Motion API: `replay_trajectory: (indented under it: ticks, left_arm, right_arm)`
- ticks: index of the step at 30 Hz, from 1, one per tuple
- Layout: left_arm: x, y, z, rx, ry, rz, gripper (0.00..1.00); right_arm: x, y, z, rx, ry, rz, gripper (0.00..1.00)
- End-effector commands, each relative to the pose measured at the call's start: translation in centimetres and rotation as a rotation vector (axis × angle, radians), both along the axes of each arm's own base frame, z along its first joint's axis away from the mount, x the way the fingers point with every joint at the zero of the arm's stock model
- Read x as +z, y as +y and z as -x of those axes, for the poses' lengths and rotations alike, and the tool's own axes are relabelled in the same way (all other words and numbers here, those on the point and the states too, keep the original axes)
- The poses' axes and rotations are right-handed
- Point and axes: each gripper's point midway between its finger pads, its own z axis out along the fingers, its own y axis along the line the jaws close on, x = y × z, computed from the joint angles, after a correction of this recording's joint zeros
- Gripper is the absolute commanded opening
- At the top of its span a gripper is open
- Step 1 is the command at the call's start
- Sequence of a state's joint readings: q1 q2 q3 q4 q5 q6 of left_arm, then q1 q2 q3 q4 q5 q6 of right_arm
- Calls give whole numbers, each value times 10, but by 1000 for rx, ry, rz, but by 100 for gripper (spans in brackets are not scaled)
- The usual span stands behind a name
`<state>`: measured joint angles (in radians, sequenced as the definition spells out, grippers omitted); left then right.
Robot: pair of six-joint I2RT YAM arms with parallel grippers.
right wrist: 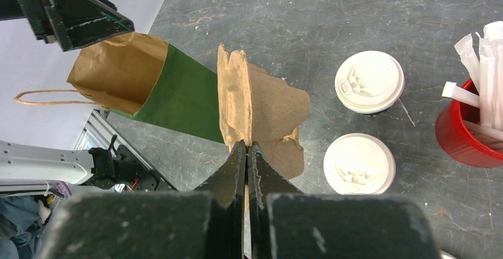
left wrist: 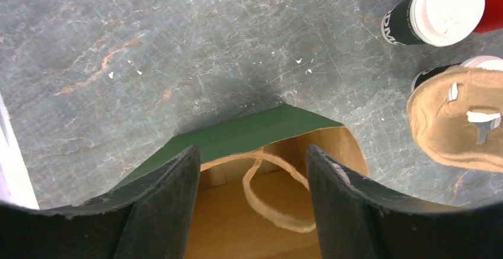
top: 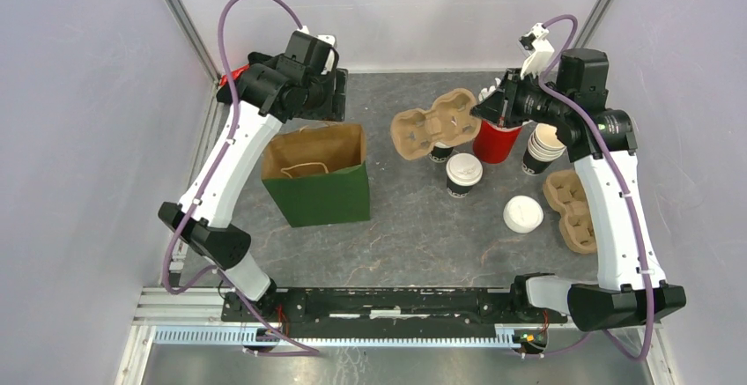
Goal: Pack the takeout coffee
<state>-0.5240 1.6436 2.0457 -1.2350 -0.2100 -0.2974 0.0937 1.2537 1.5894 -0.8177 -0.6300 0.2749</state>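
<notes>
The right tool pinches shut on a pulp cup carrier, lifted over the bench near one lidded coffee cup and its twin, likely to seat them, while the left tool hangs wide open and empty above the green paper bag.

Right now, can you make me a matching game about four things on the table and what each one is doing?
1. green bag
2. carrier nearest the bag
3. red cup
4. loose white lid

A. pinched by the right gripper
B. lying flat on the table
C. standing open
D. holding white wrapped sticks

Pairs: 1-C, 2-A, 3-D, 4-B.
</notes>
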Motion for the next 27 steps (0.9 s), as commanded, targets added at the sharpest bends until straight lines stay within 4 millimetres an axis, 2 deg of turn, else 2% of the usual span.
replay_trajectory:
  ticks: [1,2,5,7,8,13,14,16,18,20,22,24,27]
  left_arm:
    - [-1,-6,-16,-21,-30,-17,61]
    - [1,-7,-17,-16,-31,-5,55]
    - [8,-7,-17,-1,-43,12,20]
    - [10,-5,-14,4,-43,9,7]
    - [10,-4,-12,3,-41,7,3]
    - [18,3,-5,27,-52,16,2]
    - [21,6,-4,39,-60,13,8]
    - [27,13,-1,73,-69,9,27]
    - [33,12,5,81,-63,36,54]
    - [42,5,9,60,-77,94,73]
    - [47,-2,13,28,-86,140,81]
    - [47,-7,16,-9,-89,160,83]
    - [32,-9,20,-39,-53,141,83]
  right_arm:
    - [23,5,8,39,-87,-23,0]
    - [26,7,10,54,-92,-29,0]
    - [35,13,16,90,-113,-43,0]
    - [40,20,22,119,-126,-49,0]
    - [41,22,25,130,-130,-51,0]
    - [37,27,35,148,-128,-47,0]
    - [37,27,37,147,-129,-47,0]
    - [34,27,39,145,-124,-48,0]
    - [33,27,40,143,-122,-50,0]
    - [31,26,42,143,-119,-53,0]
    - [28,28,43,151,-112,-54,0]
    - [27,29,43,158,-108,-54,0]
    - [31,29,42,166,-111,-56,0]
